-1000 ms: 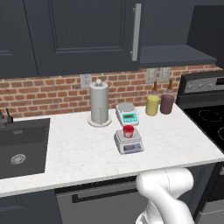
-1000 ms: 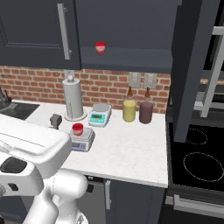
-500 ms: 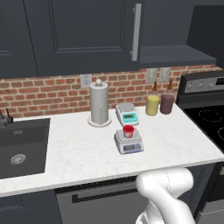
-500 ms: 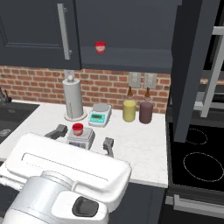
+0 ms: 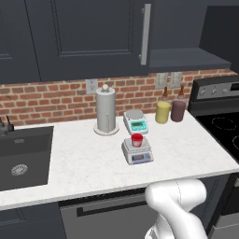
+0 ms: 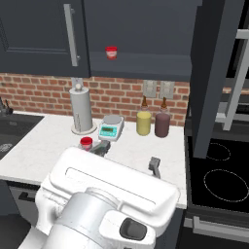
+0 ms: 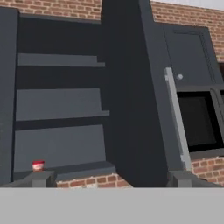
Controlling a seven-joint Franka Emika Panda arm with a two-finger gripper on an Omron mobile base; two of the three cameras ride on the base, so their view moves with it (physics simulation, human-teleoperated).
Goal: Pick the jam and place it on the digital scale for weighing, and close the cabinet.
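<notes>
Squat red jam atop flat digital scale

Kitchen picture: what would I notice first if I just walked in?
Probably the cabinet, its right door swung wide open, with a little red jar alone on its bottom shelf. Next, another red jar, the jam, sitting on the scale in the middle of the white counter. Close in the right base view, the arm's open gripper hangs over the counter.
</notes>
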